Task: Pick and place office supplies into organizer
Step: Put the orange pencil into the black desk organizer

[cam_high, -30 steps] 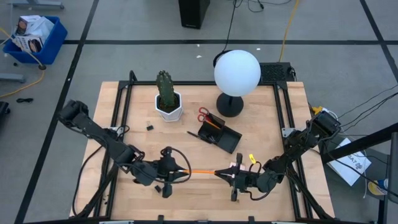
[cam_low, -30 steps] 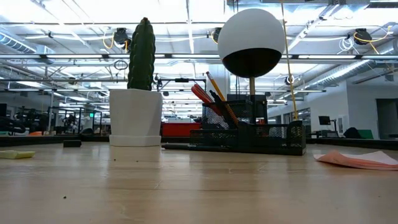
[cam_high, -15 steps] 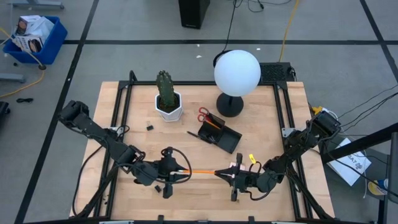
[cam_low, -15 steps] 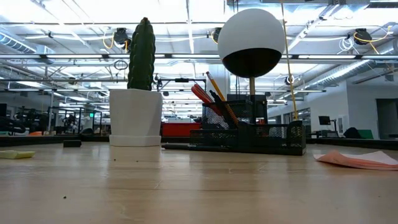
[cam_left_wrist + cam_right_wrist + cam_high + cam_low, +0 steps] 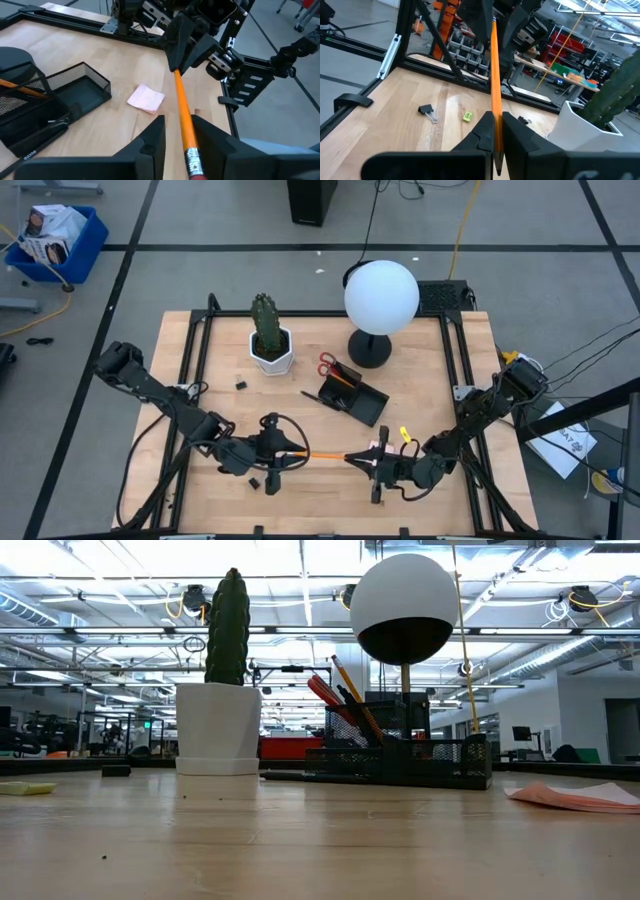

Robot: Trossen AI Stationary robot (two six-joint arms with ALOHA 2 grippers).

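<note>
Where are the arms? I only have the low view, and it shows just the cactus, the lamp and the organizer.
Observer: In the high view both are on the side of the table away from the lamp. The left gripper and the right gripper face each other, with an orange pencil between them.
Operator: Which one holds it?
Observer: The right gripper is shut on one end.
Operator: And the left?
Observer: Its fingers stand open on either side of the eraser end, not pinching it.

table (image 5: 200, 370): wood | on it: organizer (image 5: 352, 395); cactus pot (image 5: 271, 352); lamp base (image 5: 369, 349); sticky-note pad (image 5: 146, 97)
</note>
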